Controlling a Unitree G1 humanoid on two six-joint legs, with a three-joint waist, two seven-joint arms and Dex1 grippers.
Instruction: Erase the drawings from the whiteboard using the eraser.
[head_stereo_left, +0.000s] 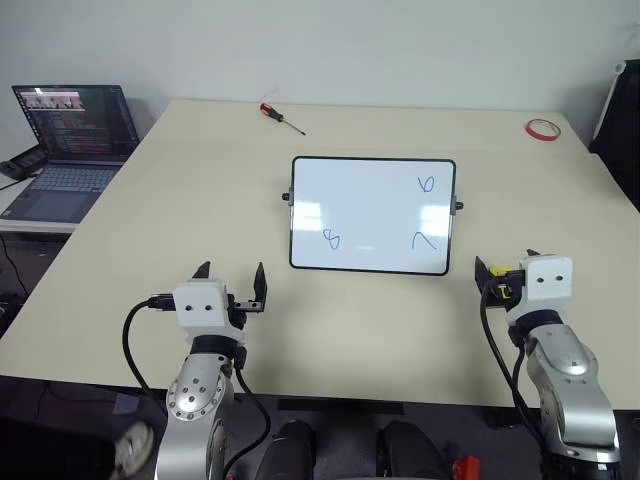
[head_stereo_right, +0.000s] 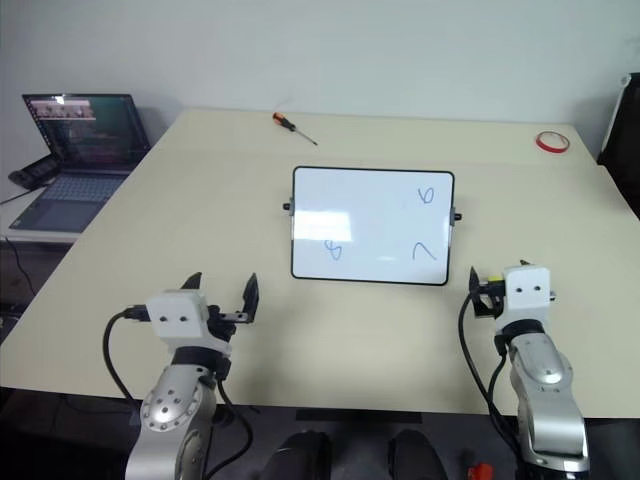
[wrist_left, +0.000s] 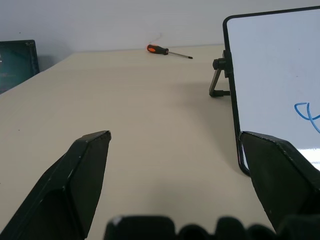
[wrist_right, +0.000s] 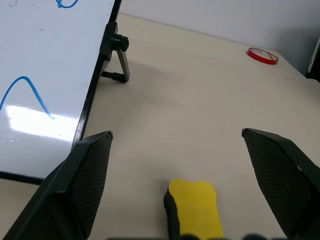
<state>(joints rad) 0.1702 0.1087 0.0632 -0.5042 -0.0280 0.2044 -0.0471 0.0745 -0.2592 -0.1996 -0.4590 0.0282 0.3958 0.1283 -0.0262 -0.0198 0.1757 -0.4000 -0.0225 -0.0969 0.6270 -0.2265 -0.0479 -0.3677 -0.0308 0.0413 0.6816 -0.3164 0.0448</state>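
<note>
Eraser (wrist_right: 195, 209) and whiteboard (head_stereo_left: 372, 214) share the beige counter (head_stereo_left: 200, 190). From the left eye view the whiteboard stands propped near the counter's middle, its long axis running across the robot from left to right, face tilted back toward the camera. Three blue drawings (head_stereo_left: 427, 184) mark it: a loop at upper right, a hook below that, a figure-eight at lower left. The left hand (head_stereo_left: 232, 278) hovers off the board's lower left corner, fingers spread, nothing between them. The right hand (head_stereo_left: 503, 277) sits off the lower right corner with a bit of yellow showing at it. A screwdriver (head_stereo_left: 281, 117) lies at the far edge, a red tape ring (head_stereo_left: 543, 129) at the far right corner, and a laptop (head_stereo_left: 70, 145) stands open off the counter's left side.

The left wrist view shows both black fingers (wrist_left: 75, 185) wide apart over bare counter, the board's framed edge and side knob just beside them.

In the right wrist view the yellow eraser lies between widely parted fingers, apart from both, its long axis pointing along them, dark underside down.
</note>
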